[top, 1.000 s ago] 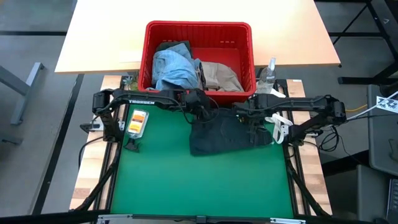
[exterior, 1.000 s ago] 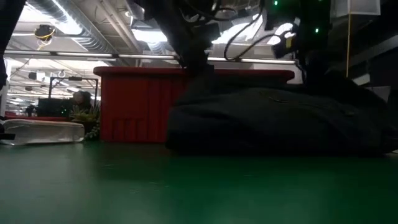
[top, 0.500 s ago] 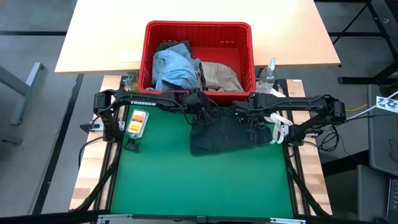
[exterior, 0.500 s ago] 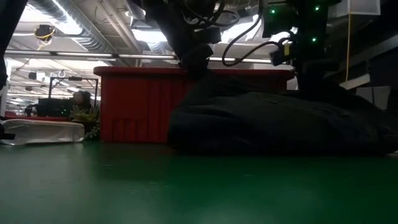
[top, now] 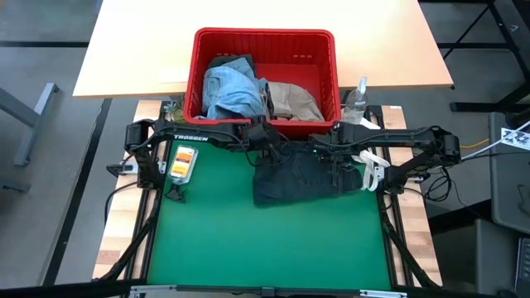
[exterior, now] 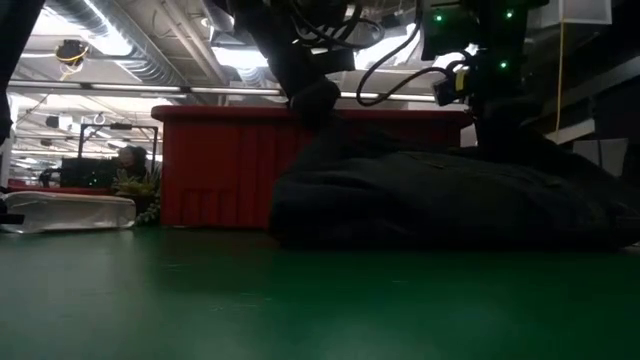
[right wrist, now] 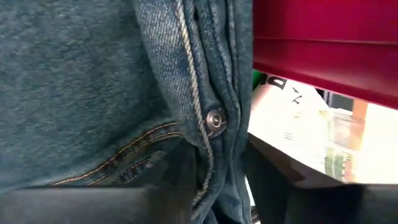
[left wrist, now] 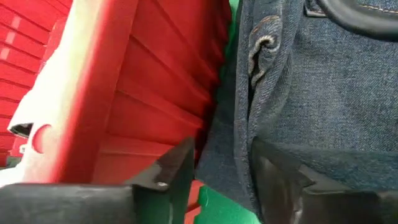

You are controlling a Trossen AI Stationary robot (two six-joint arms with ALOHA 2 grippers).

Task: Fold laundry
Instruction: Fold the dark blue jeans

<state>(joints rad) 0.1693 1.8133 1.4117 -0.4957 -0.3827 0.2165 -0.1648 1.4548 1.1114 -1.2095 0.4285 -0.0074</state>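
The jeans (top: 300,179) lie on the green mat (top: 248,240) just in front of the basket (top: 265,50). To do this step well, I think both grippers should close on the jeans and lift them toward the basket. The left gripper (left wrist: 217,168) and the right gripper (right wrist: 214,171) are low at the far edge, fingers apart around denim

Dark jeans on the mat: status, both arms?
Left gripper open, denim edge between its fingers. Right gripper at dark jeans, grip unclear. Jeans lie bunched on green mat. Red basket close behind.
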